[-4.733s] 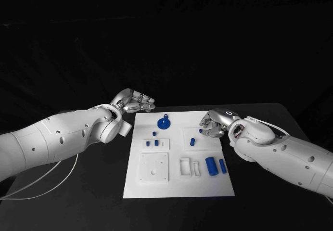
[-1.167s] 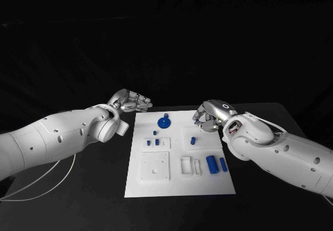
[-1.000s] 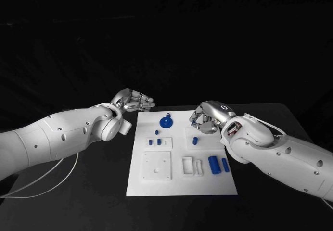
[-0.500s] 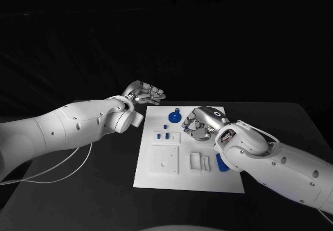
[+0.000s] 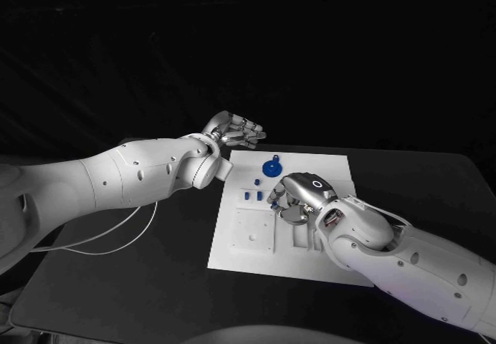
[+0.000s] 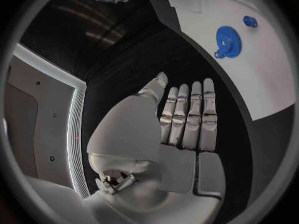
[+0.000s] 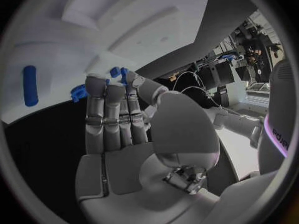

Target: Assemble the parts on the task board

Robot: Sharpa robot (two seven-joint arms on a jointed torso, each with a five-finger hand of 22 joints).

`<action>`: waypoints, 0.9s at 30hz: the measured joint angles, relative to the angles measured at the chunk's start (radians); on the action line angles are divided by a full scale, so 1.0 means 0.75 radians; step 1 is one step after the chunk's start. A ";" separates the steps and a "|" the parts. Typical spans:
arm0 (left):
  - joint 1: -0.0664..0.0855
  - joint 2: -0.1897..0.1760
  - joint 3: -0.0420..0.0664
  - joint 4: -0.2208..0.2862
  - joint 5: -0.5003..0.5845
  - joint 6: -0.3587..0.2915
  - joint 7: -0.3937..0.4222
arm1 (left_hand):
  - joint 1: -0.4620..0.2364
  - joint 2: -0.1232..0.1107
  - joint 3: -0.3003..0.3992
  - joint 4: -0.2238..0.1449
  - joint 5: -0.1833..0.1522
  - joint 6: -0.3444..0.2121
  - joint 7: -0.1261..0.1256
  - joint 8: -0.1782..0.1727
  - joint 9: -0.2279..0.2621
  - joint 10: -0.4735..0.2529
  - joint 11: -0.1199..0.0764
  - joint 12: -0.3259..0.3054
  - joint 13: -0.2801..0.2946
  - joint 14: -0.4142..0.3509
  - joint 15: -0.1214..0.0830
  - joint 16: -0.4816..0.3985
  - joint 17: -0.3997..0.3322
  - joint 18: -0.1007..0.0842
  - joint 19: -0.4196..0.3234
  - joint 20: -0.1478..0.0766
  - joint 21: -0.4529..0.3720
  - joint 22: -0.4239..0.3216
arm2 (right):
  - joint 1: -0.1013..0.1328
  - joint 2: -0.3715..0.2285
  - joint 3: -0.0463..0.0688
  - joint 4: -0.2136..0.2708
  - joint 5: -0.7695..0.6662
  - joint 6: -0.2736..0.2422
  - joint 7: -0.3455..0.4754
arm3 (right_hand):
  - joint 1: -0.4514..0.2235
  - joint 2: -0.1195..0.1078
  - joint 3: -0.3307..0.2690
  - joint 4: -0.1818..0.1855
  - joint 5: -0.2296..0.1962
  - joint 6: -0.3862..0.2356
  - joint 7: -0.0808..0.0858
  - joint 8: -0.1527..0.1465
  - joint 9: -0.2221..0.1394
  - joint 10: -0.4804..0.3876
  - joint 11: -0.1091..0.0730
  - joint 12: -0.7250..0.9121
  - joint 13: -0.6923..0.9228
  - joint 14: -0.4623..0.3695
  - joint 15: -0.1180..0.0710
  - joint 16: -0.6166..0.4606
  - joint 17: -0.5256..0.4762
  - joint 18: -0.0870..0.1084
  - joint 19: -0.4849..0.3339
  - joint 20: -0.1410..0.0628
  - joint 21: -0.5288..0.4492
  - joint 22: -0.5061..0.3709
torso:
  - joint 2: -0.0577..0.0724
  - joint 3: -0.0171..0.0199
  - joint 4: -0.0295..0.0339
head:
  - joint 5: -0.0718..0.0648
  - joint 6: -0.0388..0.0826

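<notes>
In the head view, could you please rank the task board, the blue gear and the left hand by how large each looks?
1. task board
2. left hand
3. blue gear

The left hand may sit nearer the camera, so only its apparent size is ranked.

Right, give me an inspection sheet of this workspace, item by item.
Surface: black table, bearing the white task board.
Job's things: blue gear at the board's far end; small blue parts near the middle; some of the board lies hidden under the right arm.
Clutter: nothing seen.
Hands: left hand off the board's far left corner, fingers straight, holding nothing; right hand over the board's middle, fingers curled in a pinch, holding a small blue part.
Cables: pale cable looping on the table beneath the left arm.
Surroundings: dark backdrop.
</notes>
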 measured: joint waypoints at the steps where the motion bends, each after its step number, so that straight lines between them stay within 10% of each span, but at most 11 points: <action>1: 0.000 0.002 0.000 -0.001 0.001 -0.002 0.000 | 0.000 0.000 0.000 0.000 0.000 0.000 0.000 0.000 0.000 0.000 0.000 0.000 0.000 0.000 0.000 0.000 0.000 0.000 0.000 0.000 0.000 0.000 | -0.004 0.002 -0.004 -0.002 -0.007 0.000 0.000 | 0.000 0.000 0.000 0.000 0.000 0.000 0.000 0.000 0.000 0.000 0.000 0.000 0.000 0.000 0.000 0.000 0.000 0.000 0.000 0.000 0.000 0.000 | 0.000 0.0000 0.0000 | 0.004 -0.002; 13: 0.000 0.007 0.000 -0.012 0.008 -0.007 0.002 | 0.000 0.000 0.005 -0.005 0.000 0.000 0.000 0.000 0.000 0.000 0.000 0.000 0.000 0.000 0.000 0.000 0.000 0.000 0.000 0.000 0.005 0.002 | -0.028 0.018 -0.020 -0.005 -0.042 0.007 -0.002 | -0.007 0.000 0.004 -0.004 0.000 0.000 0.000 0.000 0.000 0.000 0.000 0.000 0.000 0.000 0.000 0.000 0.002 0.000 0.000 0.000 0.000 0.000 | -0.001 0.0026 -0.0019 | 0.083 -0.041; 27: 0.000 0.009 0.000 -0.026 0.015 -0.006 0.000 | 0.000 0.000 0.009 -0.001 0.041 0.000 0.000 0.000 0.000 0.000 0.000 0.000 0.000 0.000 0.000 0.000 0.000 0.000 0.000 0.000 0.005 0.005 | -0.038 0.014 -0.024 0.017 -0.052 0.034 0.000 | -0.011 0.004 0.000 -0.008 0.000 0.000 0.000 0.000 0.000 0.000 0.000 0.000 0.000 0.006 -0.002 -0.007 0.003 0.000 -0.002 0.002 0.000 0.000 | -0.001 0.0017 -0.0033 | 0.101 -0.058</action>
